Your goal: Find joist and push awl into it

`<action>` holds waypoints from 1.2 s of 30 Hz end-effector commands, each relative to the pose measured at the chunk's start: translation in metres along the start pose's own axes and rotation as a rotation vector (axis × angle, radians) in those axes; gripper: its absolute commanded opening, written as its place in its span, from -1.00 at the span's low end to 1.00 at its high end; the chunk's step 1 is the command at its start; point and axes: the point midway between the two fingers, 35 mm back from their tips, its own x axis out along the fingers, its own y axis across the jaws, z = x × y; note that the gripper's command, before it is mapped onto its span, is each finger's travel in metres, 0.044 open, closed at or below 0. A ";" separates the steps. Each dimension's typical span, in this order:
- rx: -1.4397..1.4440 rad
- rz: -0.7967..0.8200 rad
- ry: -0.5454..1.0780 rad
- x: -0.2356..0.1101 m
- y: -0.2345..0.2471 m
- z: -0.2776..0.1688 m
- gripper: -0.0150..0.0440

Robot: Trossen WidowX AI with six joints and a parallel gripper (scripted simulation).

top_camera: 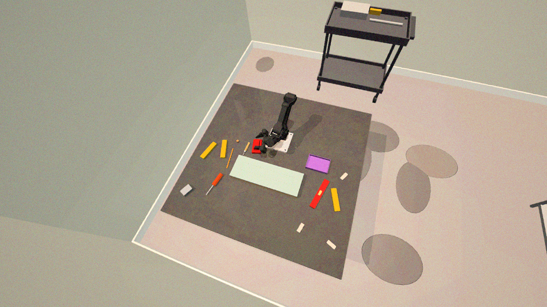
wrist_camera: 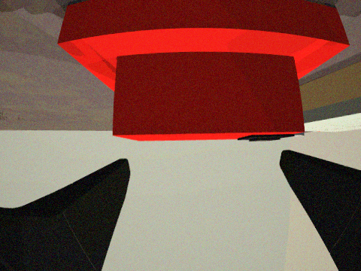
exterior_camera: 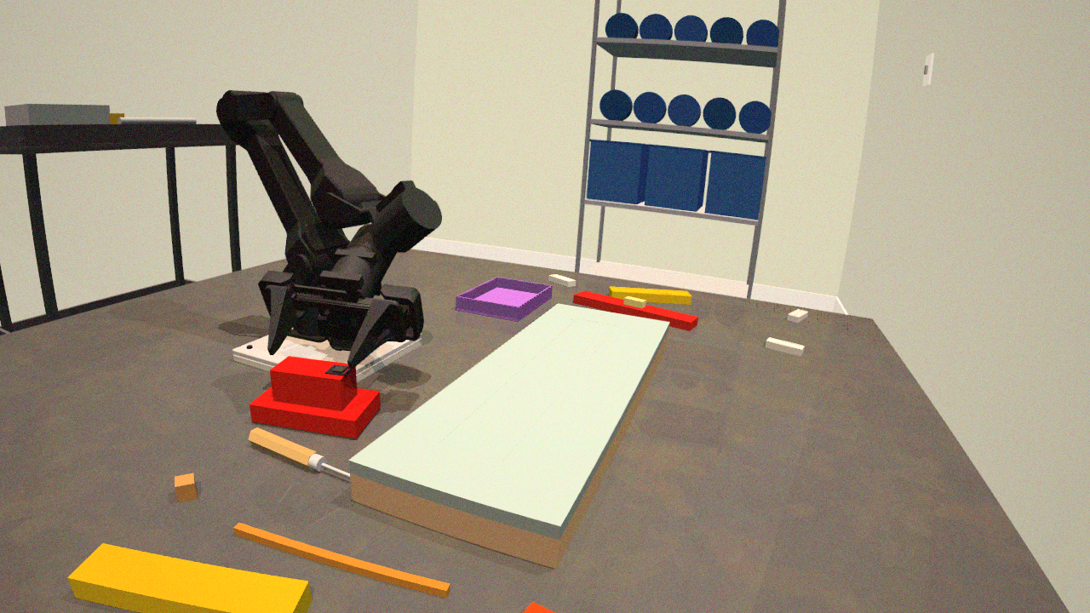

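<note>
The red stud finder [top_camera: 256, 145] [exterior_camera: 313, 396] [wrist_camera: 206, 92] sits flat on the dark mat, between the robot's base and the near-left end of the pale green floor panel [top_camera: 264, 177] [exterior_camera: 518, 411]. My gripper [top_camera: 262, 143] [exterior_camera: 313, 357] [wrist_camera: 207, 162] is wide open and empty. It is low, with its fingertips just behind the stud finder's raised block and holding nothing. The awl [top_camera: 246, 148] [exterior_camera: 285, 448], with a wooden handle and a metal tip, lies on the mat in front of the stud finder. The purple tray [top_camera: 317, 163] [exterior_camera: 504, 295] stands beyond the panel's far end.
Yellow blocks [top_camera: 208, 149] [exterior_camera: 186, 583], a thin orange stick [exterior_camera: 339, 558], a small orange cube [exterior_camera: 185, 486] and a red-handled tool [top_camera: 215, 182] lie left of the panel. A red bar [top_camera: 319, 193] [exterior_camera: 636, 309] and a yellow bar [top_camera: 334, 199] lie past the tray. A black cart [top_camera: 361, 47] and a shelf [exterior_camera: 678, 145] stand further off.
</note>
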 end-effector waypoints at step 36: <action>1.530 0.661 -1.099 0.010 0.003 -0.031 1.00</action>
